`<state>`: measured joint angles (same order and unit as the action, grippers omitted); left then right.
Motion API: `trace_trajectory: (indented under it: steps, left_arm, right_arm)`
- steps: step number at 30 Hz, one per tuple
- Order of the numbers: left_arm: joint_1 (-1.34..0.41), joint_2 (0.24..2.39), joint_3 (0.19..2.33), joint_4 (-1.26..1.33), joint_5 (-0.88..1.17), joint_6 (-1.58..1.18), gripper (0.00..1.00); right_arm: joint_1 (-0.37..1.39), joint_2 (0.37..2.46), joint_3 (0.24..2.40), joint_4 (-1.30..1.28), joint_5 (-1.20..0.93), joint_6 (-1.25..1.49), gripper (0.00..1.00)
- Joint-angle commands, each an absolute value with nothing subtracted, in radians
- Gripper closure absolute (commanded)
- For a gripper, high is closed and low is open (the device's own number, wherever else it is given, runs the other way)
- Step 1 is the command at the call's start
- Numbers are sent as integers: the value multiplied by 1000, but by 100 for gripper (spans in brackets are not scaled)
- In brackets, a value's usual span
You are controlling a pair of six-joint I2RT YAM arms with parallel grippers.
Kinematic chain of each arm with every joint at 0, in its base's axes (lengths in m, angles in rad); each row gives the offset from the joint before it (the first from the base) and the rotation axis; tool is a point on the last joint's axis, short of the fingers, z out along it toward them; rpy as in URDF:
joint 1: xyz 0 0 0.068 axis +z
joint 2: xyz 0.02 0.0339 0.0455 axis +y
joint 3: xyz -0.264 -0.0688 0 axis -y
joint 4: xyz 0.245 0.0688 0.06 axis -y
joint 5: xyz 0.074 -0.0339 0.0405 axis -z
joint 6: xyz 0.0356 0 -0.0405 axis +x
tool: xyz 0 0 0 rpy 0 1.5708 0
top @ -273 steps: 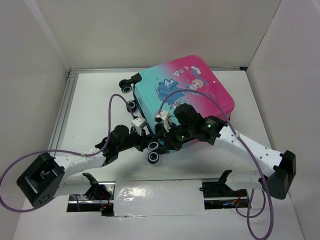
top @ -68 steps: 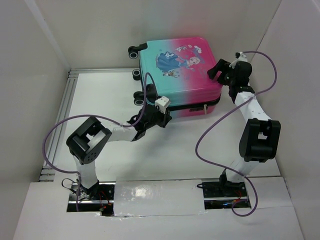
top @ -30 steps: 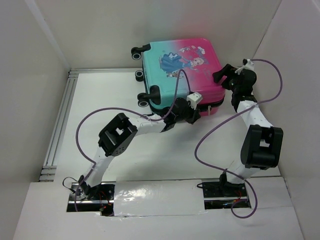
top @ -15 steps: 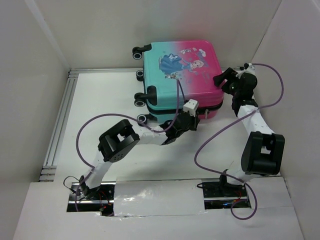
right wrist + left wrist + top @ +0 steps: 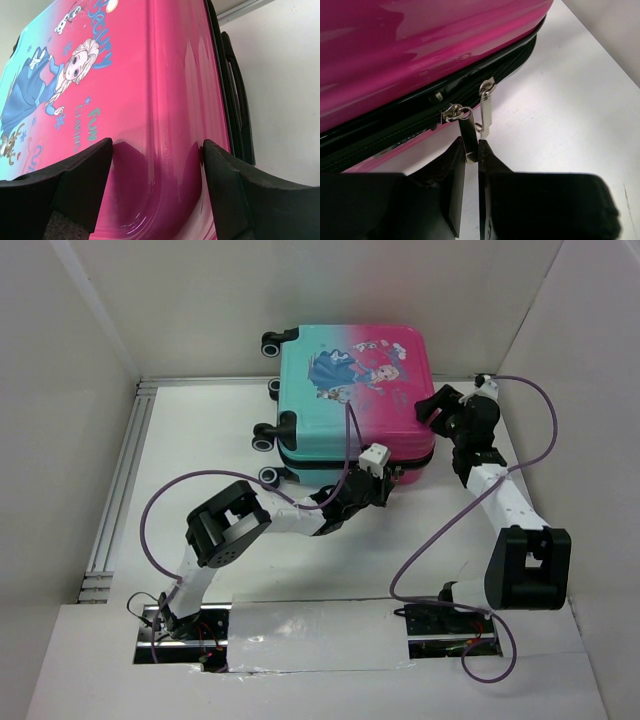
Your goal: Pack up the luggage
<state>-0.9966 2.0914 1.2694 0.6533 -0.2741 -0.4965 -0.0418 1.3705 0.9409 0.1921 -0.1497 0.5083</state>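
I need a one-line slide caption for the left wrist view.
Left fingers pinch one zipper pull on the closed pink luggage.

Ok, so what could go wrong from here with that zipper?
1. The left gripper pinches only the tip of the zipper pull, so the pull might slip out when tugged.
2. The second pull hangs right beside it and could snag between the jaws.
3. The right gripper has its jaws clamped around a corner of the luggage, but the case may still shift when the zipper is pulled.
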Motion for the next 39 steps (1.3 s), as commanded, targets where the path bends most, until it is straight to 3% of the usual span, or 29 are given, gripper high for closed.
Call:
trace_trajectory:
  steps: [1,39]
  left_arm:
    - [-1035,2051,1275,772,-158,-476,100]
    - [-1063,2166,1373,776,-90,-460,100]
  right_arm:
    - [57,1378,905,46,-333,537,24]
    - [57,1358,905,8,-314,509,24]
